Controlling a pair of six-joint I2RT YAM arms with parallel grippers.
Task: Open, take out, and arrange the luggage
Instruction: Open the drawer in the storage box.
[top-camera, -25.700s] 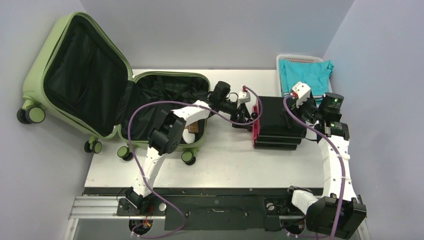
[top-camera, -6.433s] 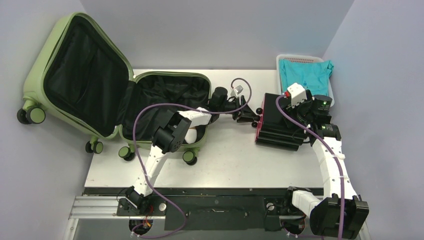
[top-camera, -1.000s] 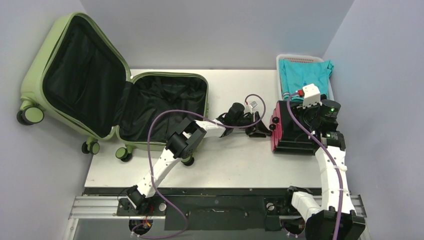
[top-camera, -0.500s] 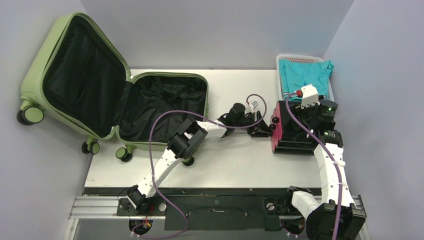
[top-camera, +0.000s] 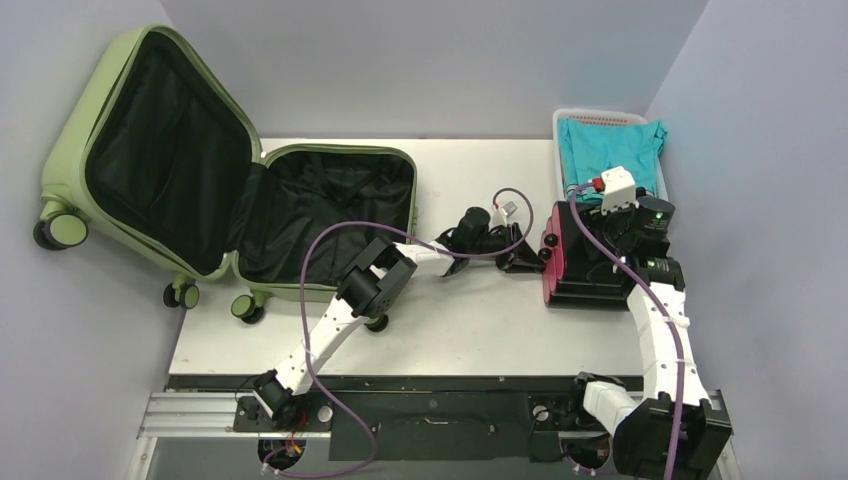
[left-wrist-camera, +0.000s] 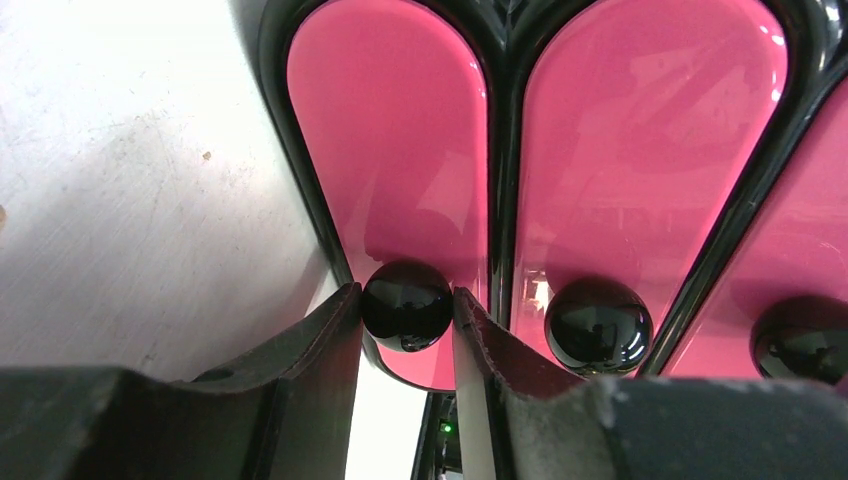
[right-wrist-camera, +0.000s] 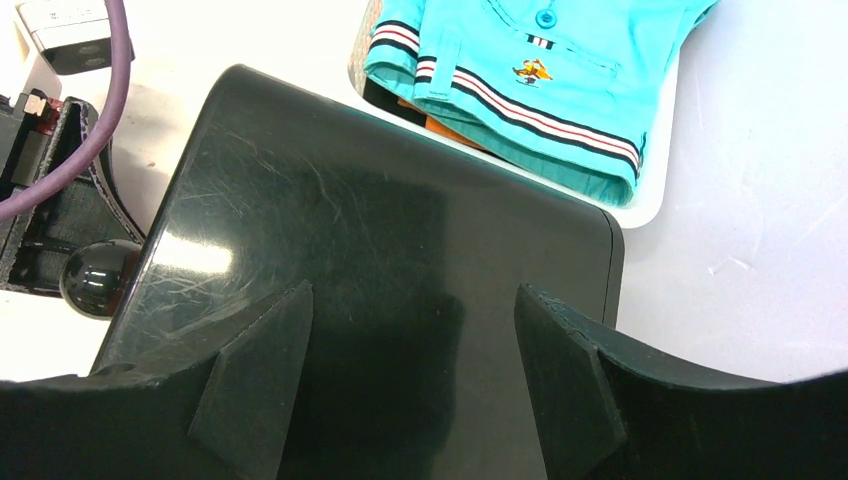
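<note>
**Left gripper pinches a ball on the black case**

Your left gripper (left-wrist-camera: 406, 318) is closed tight on a small black ball (left-wrist-camera: 405, 298). One finger presses on each side of the ball. The ball sticks out of the pink side (left-wrist-camera: 400, 150) of the black case (top-camera: 590, 268). Two more black balls sit in a row beside it on the same pink side.

The black case lies on the table (top-camera: 460, 330), toward the right. Its pink side faces your left arm, which reaches across the table to it.

Your right gripper (right-wrist-camera: 410, 370) is above the shiny black top of the case. Its two fingers (right-wrist-camera: 260, 370) are wide apart and hold nothing. You cannot tell from the pictures if they touch the case.

The luggage (top-camera: 150, 170) is at the far left, well apart from both grippers. It is open. Its bottom half lies on the table, and its lid leans up against the left wall. You can see its black lining inside.

A white basket (top-camera: 604, 116) sits in the far right corner, just behind the black case. A blue-green shirt (right-wrist-camera: 540, 60) with striped edges lies folded in it.
</note>
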